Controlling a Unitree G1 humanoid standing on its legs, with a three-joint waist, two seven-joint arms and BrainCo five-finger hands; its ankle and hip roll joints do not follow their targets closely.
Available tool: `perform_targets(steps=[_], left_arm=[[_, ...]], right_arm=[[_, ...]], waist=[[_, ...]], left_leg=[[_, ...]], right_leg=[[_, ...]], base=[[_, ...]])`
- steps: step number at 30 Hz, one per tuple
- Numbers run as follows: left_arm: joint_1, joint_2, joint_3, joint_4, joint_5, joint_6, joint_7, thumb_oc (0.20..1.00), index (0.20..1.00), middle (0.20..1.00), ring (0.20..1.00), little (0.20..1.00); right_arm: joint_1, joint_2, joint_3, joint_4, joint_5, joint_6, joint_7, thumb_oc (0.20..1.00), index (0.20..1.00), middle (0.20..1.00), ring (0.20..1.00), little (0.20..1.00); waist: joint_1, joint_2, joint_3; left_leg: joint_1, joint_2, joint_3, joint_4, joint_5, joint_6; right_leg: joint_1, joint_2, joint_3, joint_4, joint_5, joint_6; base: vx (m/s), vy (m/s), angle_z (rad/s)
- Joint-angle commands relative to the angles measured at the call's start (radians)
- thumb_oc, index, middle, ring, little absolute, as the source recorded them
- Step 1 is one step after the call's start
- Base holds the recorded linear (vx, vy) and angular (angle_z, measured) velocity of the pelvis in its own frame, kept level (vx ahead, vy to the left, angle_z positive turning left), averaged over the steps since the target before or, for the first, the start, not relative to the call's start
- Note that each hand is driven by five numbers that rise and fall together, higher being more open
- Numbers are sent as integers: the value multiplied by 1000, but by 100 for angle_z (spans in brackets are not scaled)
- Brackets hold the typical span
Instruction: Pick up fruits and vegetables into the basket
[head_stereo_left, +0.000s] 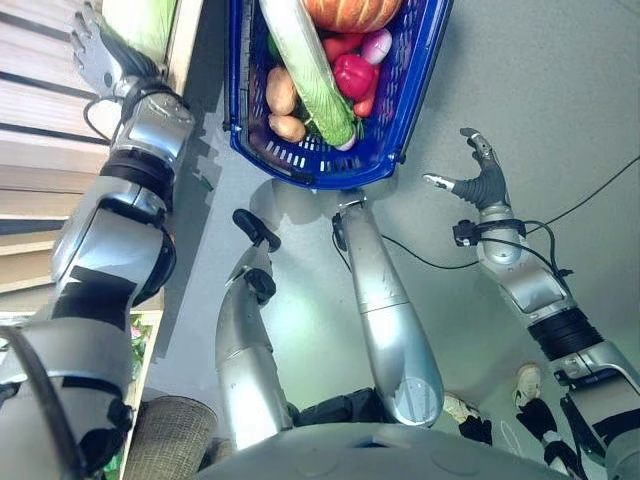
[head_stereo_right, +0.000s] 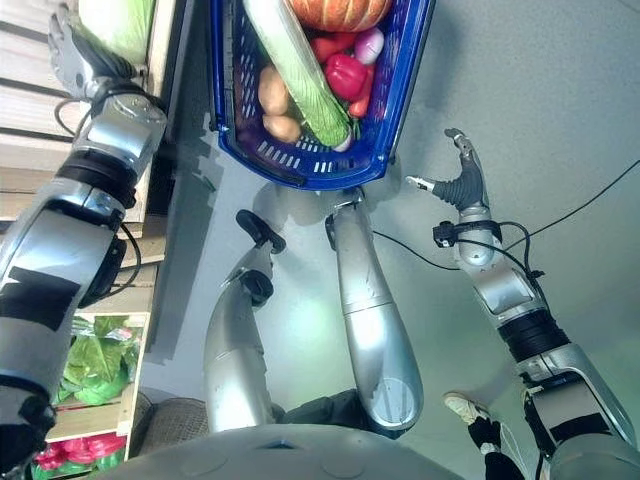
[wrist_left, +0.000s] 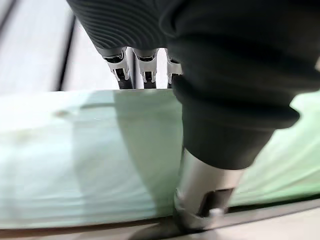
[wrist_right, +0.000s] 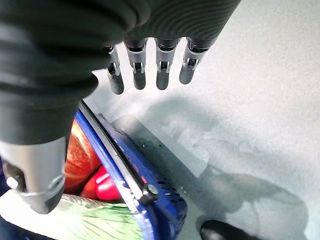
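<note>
A blue basket (head_stereo_left: 330, 175) stands on the grey floor ahead. It holds an orange pumpkin (head_stereo_left: 350, 12), a long green-white cabbage (head_stereo_left: 310, 70), a red pepper (head_stereo_left: 352, 75), two potatoes (head_stereo_left: 281, 90) and a pink onion (head_stereo_left: 376, 45). At the far left my left hand (head_stereo_left: 98, 55) reaches onto a wooden shelf beside a pale green cabbage (head_stereo_left: 145, 25). In the left wrist view this cabbage (wrist_left: 75, 155) lies between the thumb (wrist_left: 210, 190) and the straight fingers. My right hand (head_stereo_left: 485, 180) hovers open over bare floor to the right of the basket, holding nothing.
A slatted wooden shelf (head_stereo_left: 30, 120) runs along the left. Below it sits a crate of leafy greens (head_stereo_right: 95, 365) and a woven basket (head_stereo_left: 170, 435). A person's shoe (head_stereo_right: 465, 408) is on the floor at the lower right.
</note>
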Motion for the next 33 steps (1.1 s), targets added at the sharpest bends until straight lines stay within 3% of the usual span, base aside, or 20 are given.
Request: perform_targets(steps=[1,3,10,14,16,18,21,24,28,33], left_arm=[[20,-1,22,81,-155,-77,-99,1000,1000,1000,1000,1000],[32,-19,32,104,-278,-106,-184,1000,1000,1000,1000,1000],[61,-32,53,127,-459,-132,-343,1000,1000,1000,1000,1000],[96,-45,65,130,-574,-38,-540,1000,1000,1000,1000,1000],[112,-46,72,131,-597,12,-569,1000,1000,1000,1000,1000],[130,-40,75,145,-559,75,-583,1000,1000,1000,1000,1000],[143,-33,75,153,-513,105,-571,1000,1000,1000,1000,1000],[146,-21,55,181,-351,165,-582,1000,1000,1000,1000,1000],[139,-11,3,201,-160,210,-572,1000,1000,1000,1000,1000],[113,-10,-52,231,-35,243,-550,1000,1000,1000,1000,1000]], right_arm=[[44,46,4,-24,100,-26,39,1000,1000,1000,1000,1000],[43,68,1,-19,172,-11,79,1000,1000,1000,1000,1000],[49,101,-13,-26,300,7,143,1000,1000,1000,1000,1000],[53,102,-36,-30,322,23,162,1000,1000,1000,1000,1000],[56,96,-46,-40,330,33,169,1000,1000,1000,1000,1000],[57,87,-59,-46,333,50,179,1000,1000,1000,1000,1000],[61,76,-67,-55,349,60,188,1000,1000,1000,1000,1000],[62,61,-73,-56,377,65,207,1000,1000,1000,1000,1000],[64,48,-68,-51,413,57,224,1000,1000,1000,1000,1000],[65,42,-56,-40,444,35,236,1000,1000,1000,1000,1000]], waist=[[-24,-47,-44],[-25,-50,-44],[-24,-64,-44],[-28,-66,-44],[-29,-65,-44],[-32,-65,-44],[-32,-64,-44],[-35,-65,-44],[-41,-63,-44],[-50,-63,-44]], left_leg=[[-11,4,22,140,-127,6],[-16,5,23,145,-127,7],[-35,11,18,160,-129,12],[-41,11,19,169,-133,15],[-39,11,20,167,-132,15],[-39,10,19,167,-131,14],[-39,8,18,168,-131,15],[-37,10,20,166,-128,14],[-34,12,24,162,-125,11],[-27,16,34,157,-124,7]], right_leg=[[51,32,16,-45,-28,63],[48,34,16,-46,-27,62],[40,41,10,-45,-22,60],[34,43,11,-43,-20,55],[35,44,12,-45,-19,54],[34,44,14,-45,-18,52],[35,44,15,-46,-18,49],[35,43,16,-45,-21,44],[33,43,20,-44,-19,39],[34,44,25,-49,-19,36]], base=[[7,-31,-3],[6,-15,1],[7,-26,1],[0,0,0],[10,18,0],[20,51,-1],[11,24,-5],[10,40,-9],[11,31,-9],[3,8,-3]])
